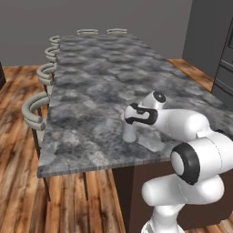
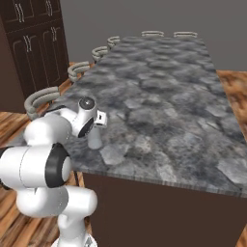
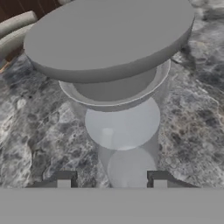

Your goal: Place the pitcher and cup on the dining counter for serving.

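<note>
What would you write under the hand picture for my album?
Gripper open above the pitcher standing on the dining counter.

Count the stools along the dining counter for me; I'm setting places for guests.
6 stools show: four down the counter's long left side, two at the far end. Others may be hidden.

Readable text: none on any surface.
Pitcher (image 3: 118, 109): plain pale grey body and rim just ahead of the hand, no label or brand.
Dining counter (image 1: 95, 86): grey-veined marble under and beyond the hand, no lettering or numbers.
Stools (image 1: 35, 111): curved backs off to the hand's side along the counter edge, no signs.
Cabinet doors (image 2: 34, 43): dark wood well away from the hand, no markings.
</note>
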You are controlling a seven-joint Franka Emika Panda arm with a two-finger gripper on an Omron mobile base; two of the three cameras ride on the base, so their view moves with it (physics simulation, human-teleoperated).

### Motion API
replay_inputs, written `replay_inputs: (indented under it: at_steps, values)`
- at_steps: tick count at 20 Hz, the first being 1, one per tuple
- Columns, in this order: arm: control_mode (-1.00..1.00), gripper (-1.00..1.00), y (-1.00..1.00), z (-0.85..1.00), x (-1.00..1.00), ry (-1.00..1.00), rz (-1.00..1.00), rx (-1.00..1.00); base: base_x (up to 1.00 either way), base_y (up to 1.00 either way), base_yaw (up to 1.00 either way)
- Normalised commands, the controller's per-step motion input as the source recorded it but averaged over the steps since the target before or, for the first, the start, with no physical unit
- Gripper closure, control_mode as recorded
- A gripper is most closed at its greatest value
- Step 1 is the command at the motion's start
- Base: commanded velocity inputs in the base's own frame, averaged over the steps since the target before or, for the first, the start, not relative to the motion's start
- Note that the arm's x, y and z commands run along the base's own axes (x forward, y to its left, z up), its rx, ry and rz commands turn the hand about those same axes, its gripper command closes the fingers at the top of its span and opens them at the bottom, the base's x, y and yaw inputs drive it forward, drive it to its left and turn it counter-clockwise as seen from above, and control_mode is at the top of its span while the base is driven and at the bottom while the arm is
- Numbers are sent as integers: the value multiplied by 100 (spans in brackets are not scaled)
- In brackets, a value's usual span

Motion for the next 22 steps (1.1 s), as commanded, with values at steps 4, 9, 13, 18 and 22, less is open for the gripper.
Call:
replay_inputs:
  at_steps: [4,9,13,18,22]
  values:
    - [-100,-100,-4,9,-49,0,-10,0,0,0,0]
    - [-100,-100,-4,48,-87,1,-15,0,0,0,0]
    - [-100,-100,0,92,-100,5,-19,0,0,0,0]
    - [-100,-100,0,99,-100,9,-13,0,0,0,0]
    - [-100,-100,-4,73,-100,14,-5,0,0,0,0]
